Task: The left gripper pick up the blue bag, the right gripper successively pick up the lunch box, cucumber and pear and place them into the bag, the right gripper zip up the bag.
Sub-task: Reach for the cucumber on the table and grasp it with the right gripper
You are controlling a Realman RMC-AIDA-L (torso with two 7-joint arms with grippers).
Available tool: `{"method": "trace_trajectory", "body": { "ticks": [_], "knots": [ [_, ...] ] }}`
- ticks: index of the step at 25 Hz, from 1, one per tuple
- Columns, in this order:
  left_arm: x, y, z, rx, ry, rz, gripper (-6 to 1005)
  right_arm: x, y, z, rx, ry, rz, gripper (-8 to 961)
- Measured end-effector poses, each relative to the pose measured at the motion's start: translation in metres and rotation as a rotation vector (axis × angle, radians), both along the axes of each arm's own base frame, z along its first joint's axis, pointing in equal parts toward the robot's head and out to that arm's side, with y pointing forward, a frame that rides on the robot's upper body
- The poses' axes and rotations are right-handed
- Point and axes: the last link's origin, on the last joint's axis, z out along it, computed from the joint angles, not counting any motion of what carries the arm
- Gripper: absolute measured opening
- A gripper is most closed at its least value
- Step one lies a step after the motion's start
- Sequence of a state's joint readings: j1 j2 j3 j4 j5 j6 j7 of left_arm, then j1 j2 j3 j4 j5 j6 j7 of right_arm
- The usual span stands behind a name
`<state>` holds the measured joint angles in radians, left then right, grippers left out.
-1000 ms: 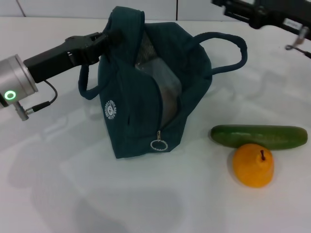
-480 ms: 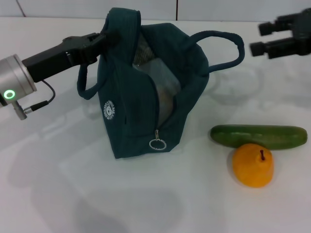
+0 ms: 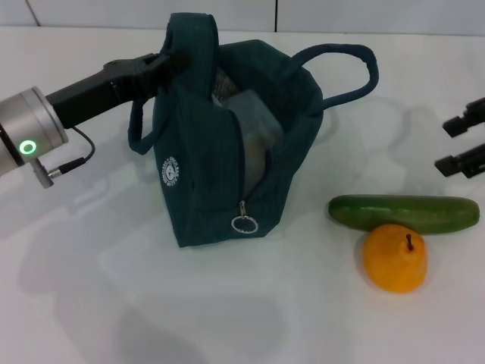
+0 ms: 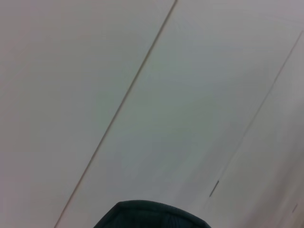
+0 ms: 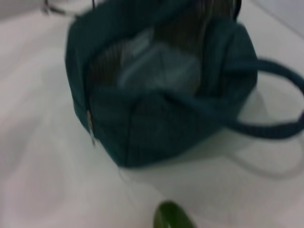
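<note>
Counter (image 3: pixel 227 318) is white, everything sits on it.

Blue bag (image 3: pixel 227 152) stands at centre, zip undone, mouth gaping toward 3 o'clock. Your left hand (image 3: pixel 168 59) comes in from 9 o'clock and is clamped on the rim at the bag's 11 o'clock corner, holding that side up. One handle loops free at 1 o'clock.

Lunch box (image 3: pixel 254 129) is already inside: a pale, clear-lidded shape shows through the opening, and the right wrist view shows it (image 5: pixel 156 66) in the bag's mouth too. So step one looks done.

Cucumber (image 3: pixel 403 213) lies flat at 4 o'clock from the bag, long axis running 9 to 3. Its tip (image 5: pixel 173 217) shows in the right wrist view.

Pear (image 3: pixel 395 258) sits just at the cucumber's 6 o'clock, touching it, stem up.

Right hand (image 3: pixel 462 144) is at the 3 o'clock edge, empty, fingers spread apart, just beyond the cucumber's far end.

Zip pull (image 3: pixel 244 224) hangs at the bag's low front end.

My read: the cucumber pick is still to be done. Next you need to bring the right hand over the cucumber's middle and close across its short axis. Watch the pear, it's tight against it and may roll.
</note>
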<state>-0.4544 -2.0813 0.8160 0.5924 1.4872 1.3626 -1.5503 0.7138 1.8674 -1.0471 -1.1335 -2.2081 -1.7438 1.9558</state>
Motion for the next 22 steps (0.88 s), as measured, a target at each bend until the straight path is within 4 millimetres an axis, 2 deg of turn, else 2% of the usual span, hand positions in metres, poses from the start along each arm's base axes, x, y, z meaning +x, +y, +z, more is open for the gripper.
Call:
{"method": "trace_trajectory", "body": {
  "ticks": [5,13,22],
  "knots": [
    [0.001,0.004,-0.005,0.007,-0.001,0.007,46,0.004,0.001,-0.008,-0.03,-0.134,0.004,720],
    [0.001,0.008,-0.009,0.01,-0.004,0.033,46,0.007,-0.005,-0.044,-0.112,-0.322,0.062,714],
    [0.003,0.011,-0.008,0.024,-0.011,0.028,46,0.002,0.001,-0.077,-0.121,-0.469,0.116,705]
  ]
}}
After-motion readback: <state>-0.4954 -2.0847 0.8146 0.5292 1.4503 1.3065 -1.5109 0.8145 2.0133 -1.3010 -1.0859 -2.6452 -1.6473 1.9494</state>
